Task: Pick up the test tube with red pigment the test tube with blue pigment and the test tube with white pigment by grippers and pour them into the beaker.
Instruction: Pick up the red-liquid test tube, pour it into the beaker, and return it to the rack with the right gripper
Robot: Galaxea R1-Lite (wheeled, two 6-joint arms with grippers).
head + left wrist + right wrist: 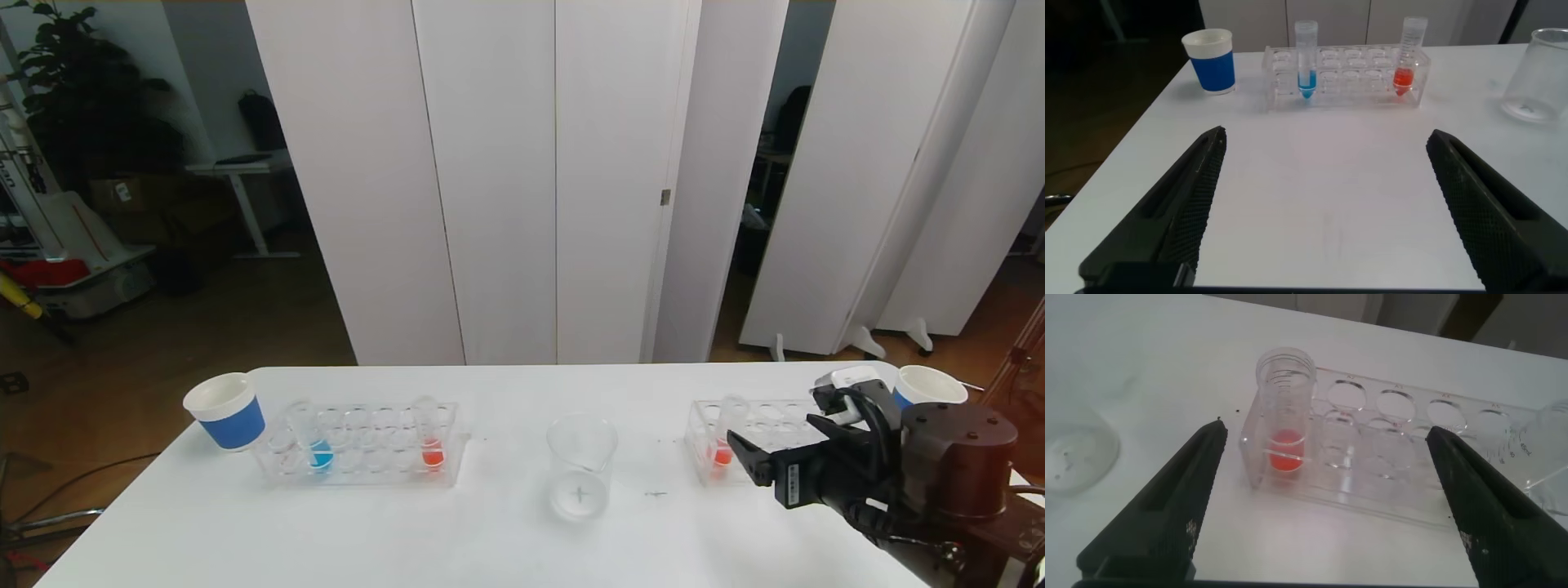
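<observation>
The clear beaker (580, 465) stands mid-table, also seen in the left wrist view (1539, 73). A left rack (359, 445) holds the test tube with blue pigment (320, 447) (1306, 61) and a red-pigment tube (432, 445) (1409, 61). A right rack (759, 420) holds another red-pigment tube (722, 445) (1284, 408). My right gripper (769, 430) (1326, 429) hovers open just in front of that rack, empty. My left gripper (1326, 137) is open over bare table, short of the left rack. A clear tube (1547, 445) at the right rack's other end is cut off; its contents are unclear.
A blue paper cup (227, 411) stands left of the left rack, and another (927, 385) sits behind my right arm at the table's right. White folding partitions stand behind the table (506, 539). The table's front half is bare.
</observation>
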